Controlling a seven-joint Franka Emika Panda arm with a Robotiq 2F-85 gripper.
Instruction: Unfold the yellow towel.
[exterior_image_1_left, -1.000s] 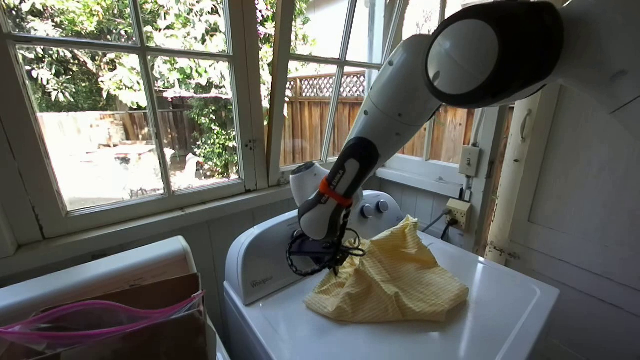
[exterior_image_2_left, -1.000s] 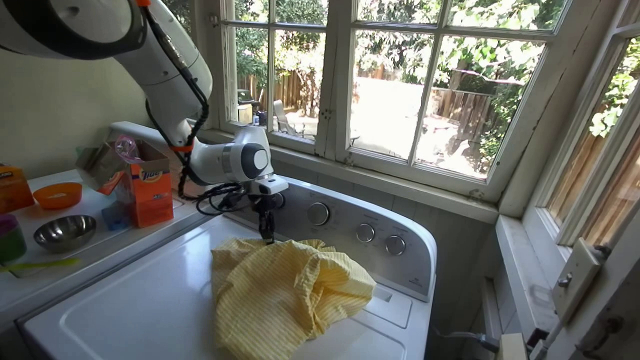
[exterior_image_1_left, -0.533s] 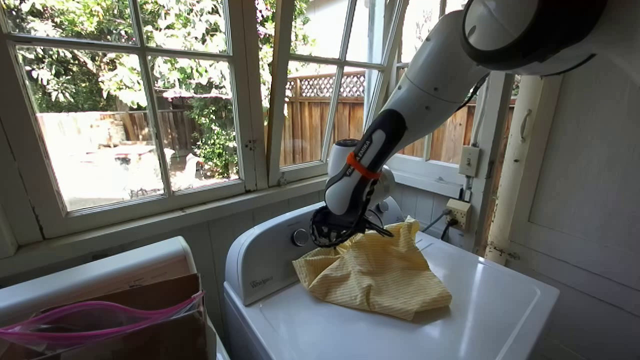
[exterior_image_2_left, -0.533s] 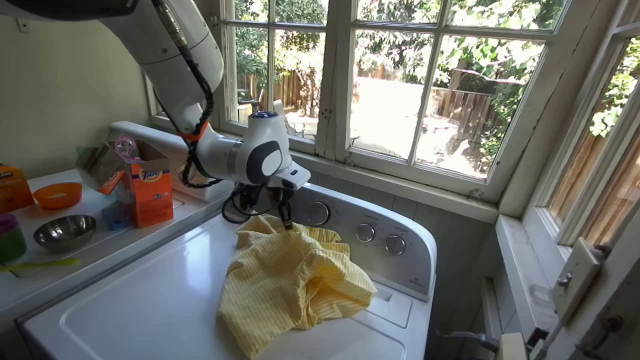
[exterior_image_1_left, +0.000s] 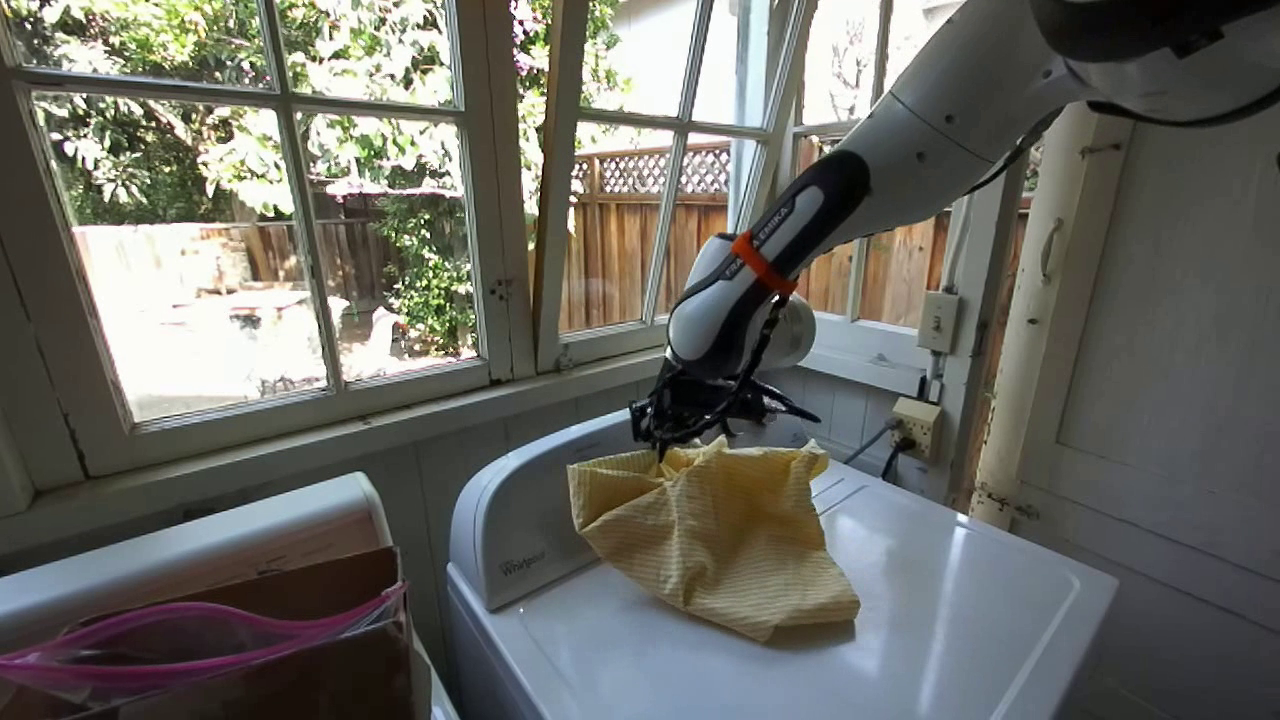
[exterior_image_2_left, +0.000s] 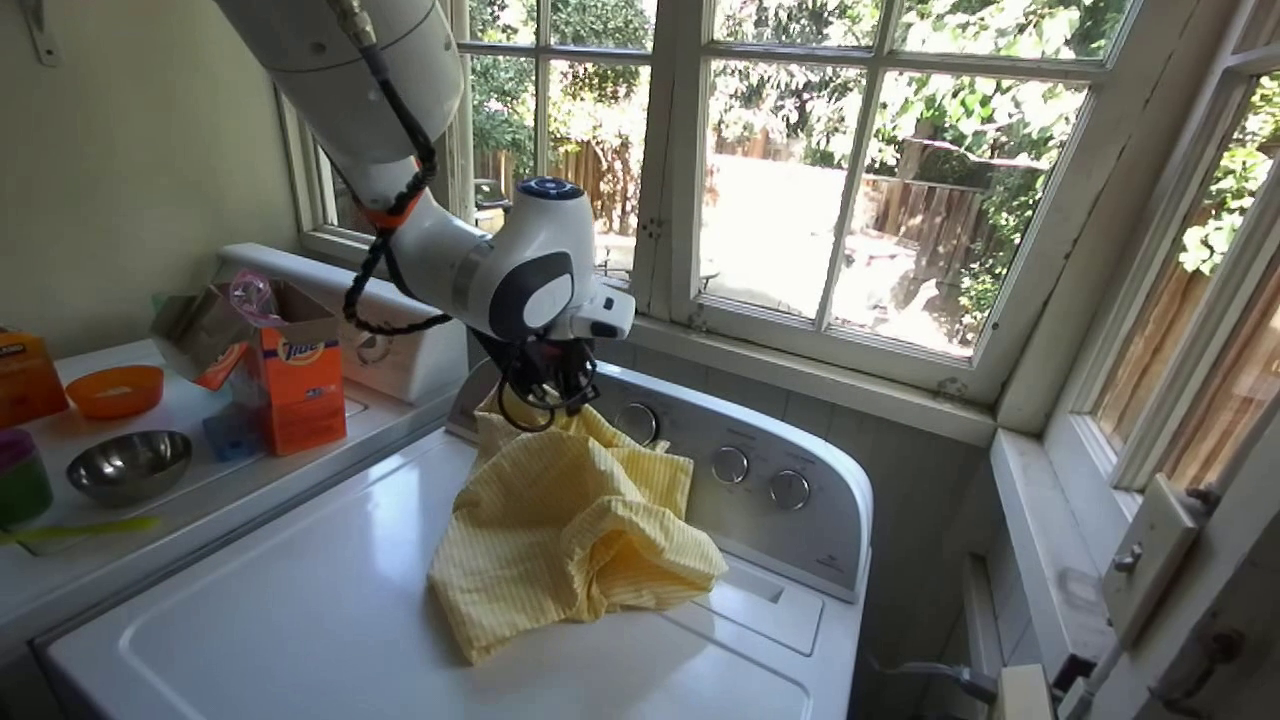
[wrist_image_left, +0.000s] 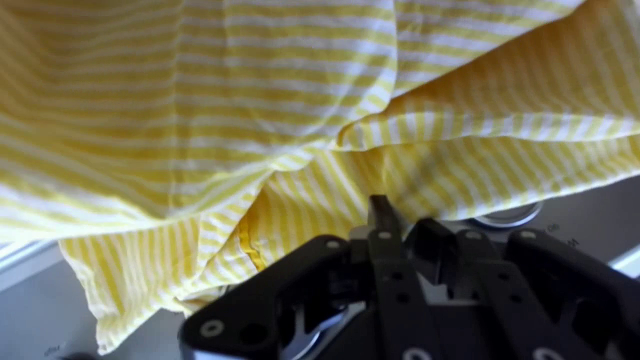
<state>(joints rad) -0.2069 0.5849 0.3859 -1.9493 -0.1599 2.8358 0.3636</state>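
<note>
The yellow towel (exterior_image_1_left: 745, 545) is striped, wrinkled and bunched on the white washer top. In an exterior view, it (exterior_image_2_left: 530, 520) has a raised fold with an open hollow on the right, and its back edge is lifted near the control panel. My gripper (exterior_image_2_left: 574, 405) is at that back edge, pointing down in front of the panel. In the wrist view, the towel (wrist_image_left: 280, 90) fills the upper part, and my gripper (wrist_image_left: 403, 220) has its fingers close together with a towel edge pinched at the tips. The pinch is partly hidden by the fingers.
The washer's control panel (exterior_image_2_left: 690, 465) with knobs stands right behind the towel, below the windows. The washer top (exterior_image_1_left: 980, 610) extends to the front. A neighbouring machine holds a Tide box (exterior_image_2_left: 300, 395), a metal bowl (exterior_image_2_left: 130, 465) and an orange bowl (exterior_image_2_left: 115, 390).
My gripper has moved up and towards the panel. The towel's back edge has risen with it, and its front edge has been drawn back across the washer top.
</note>
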